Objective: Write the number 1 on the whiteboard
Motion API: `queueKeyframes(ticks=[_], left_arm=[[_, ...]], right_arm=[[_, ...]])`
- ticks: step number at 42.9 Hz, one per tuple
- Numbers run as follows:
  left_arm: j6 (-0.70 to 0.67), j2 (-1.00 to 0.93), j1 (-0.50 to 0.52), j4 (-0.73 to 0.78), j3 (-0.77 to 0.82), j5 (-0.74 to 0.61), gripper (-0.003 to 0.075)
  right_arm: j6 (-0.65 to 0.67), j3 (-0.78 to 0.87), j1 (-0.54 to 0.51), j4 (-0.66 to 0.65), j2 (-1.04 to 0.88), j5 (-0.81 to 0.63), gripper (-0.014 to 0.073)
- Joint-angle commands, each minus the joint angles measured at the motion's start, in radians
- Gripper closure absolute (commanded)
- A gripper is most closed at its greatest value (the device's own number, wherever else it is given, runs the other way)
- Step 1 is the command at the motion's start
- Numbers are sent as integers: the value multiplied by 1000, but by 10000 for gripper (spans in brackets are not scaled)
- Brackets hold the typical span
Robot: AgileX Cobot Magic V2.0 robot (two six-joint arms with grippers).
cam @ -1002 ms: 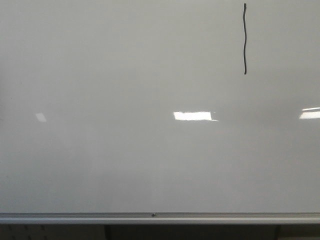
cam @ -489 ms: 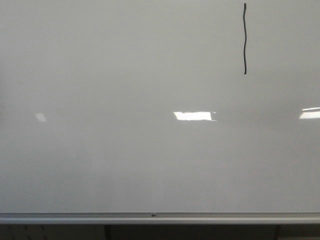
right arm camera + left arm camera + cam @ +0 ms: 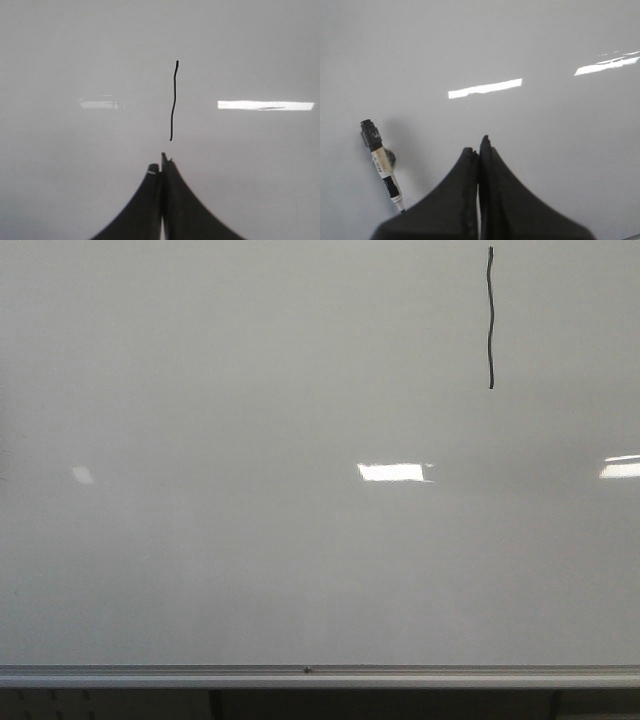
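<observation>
Whiteboard (image 3: 250, 560) is the carrying surface: glossy, pale grey, silver rail (image 3: 320, 676) on its lower edge. Number 1 (image 3: 173, 101), a thin wavy black stroke, sits just beyond the right gripper (image 3: 161, 167) tips. Marker (image 3: 381, 163) lies on the board beside the left gripper (image 3: 479, 150).

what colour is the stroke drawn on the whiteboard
Black. The number 1 on the whiteboard shows best in the right wrist view.

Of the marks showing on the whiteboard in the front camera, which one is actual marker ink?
The thin, wavy black vertical stroke, the number 1, upper right on the glossy pale whiteboard. The bright white patches are only light reflections.
</observation>
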Motion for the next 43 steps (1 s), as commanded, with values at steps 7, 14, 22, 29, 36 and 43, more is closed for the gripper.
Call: queueKeyframes(ticks=[7, 14, 22, 29, 36, 43], left_arm=[[-214, -180, 47, 152, 113, -76, 741], [-259, -343, 161, 152, 230, -55, 741], [-259, -419, 250, 152, 309, -64, 741], [-259, -424, 263, 144, 358, -91, 741], [-259, -422, 263, 142, 356, -60, 741], [-259, -422, 263, 142, 356, -62, 741]], right_arm=[[1, -25, -5, 11, 6, -70, 683], [1, -25, -5, 11, 6, -70, 683], [1, -25, -5, 11, 6, -69, 683], [1, -25, -5, 11, 6, -70, 683], [1, -25, -5, 11, 6, -70, 683], [1, -25, -5, 11, 6, -70, 683]])
